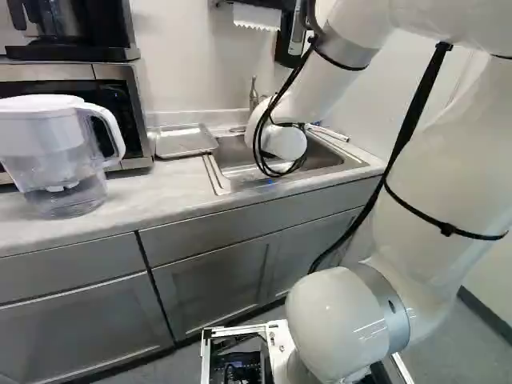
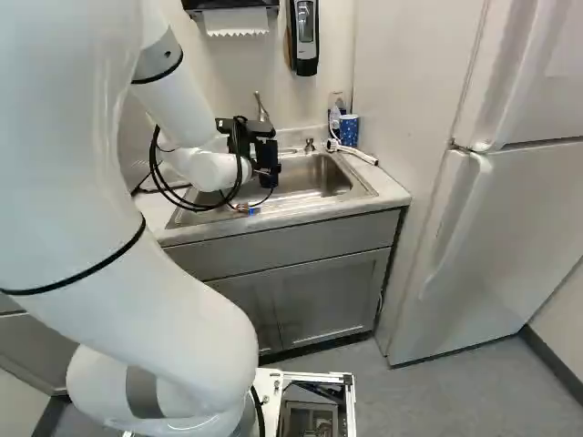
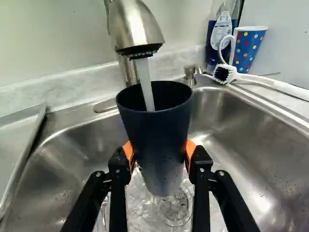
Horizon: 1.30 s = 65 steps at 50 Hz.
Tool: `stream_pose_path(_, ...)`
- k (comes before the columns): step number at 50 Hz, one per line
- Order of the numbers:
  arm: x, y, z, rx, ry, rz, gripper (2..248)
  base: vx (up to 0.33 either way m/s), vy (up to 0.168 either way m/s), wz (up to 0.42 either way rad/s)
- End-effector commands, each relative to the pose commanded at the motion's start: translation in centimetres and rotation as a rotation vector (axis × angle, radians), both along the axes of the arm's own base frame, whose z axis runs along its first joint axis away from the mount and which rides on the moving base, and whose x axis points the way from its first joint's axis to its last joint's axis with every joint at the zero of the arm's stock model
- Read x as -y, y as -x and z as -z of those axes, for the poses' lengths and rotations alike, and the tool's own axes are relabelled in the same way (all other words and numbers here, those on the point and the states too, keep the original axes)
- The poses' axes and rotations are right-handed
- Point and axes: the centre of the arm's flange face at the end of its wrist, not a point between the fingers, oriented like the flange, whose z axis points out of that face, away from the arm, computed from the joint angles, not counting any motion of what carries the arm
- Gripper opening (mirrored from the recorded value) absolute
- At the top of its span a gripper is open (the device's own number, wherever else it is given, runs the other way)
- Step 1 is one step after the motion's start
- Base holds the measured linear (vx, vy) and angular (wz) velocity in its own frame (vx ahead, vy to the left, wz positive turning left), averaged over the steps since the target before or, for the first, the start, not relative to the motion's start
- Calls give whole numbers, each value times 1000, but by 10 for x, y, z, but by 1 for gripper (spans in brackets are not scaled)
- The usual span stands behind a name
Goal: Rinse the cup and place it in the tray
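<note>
Dark blue-black above and greyer toward the foot: grips such a cup [image 3: 155,128] upright in the gripper [image 2: 268,171], clenched from both sides between orange pads [image 3: 190,147]. Holds it above the basin of the steel sink [image 3: 270,164], mouth up, right under the tap [image 3: 133,26]. Catches a narrow stream of water [image 3: 145,84] inside the rim. Carries small drops on the outer wall, over more water splashing and swirling about the bottom of the basin.

Lies just beside the sink, on the counter [image 1: 172,180], with a shallow metal tray [image 1: 186,142]. Has a white brush [image 3: 275,86] with dark bristles at the other side, near a spotted blue paper cup [image 3: 248,48] and a bottle [image 3: 221,36] behind.

Reaches over the counter with the white arm [image 2: 118,228]. Continues, at the left of the left base view, with a clear pitcher [image 1: 64,160] in front of a microwave [image 1: 48,72]; ends, at the right of the right base view, with a white fridge [image 2: 519,200].
</note>
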Motion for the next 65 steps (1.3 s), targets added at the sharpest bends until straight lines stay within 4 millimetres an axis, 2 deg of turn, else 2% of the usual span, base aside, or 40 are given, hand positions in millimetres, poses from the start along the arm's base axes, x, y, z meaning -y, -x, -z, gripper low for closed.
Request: stream_pose_path(65,-1,0,0,1,6,-9,122,0,0,0)
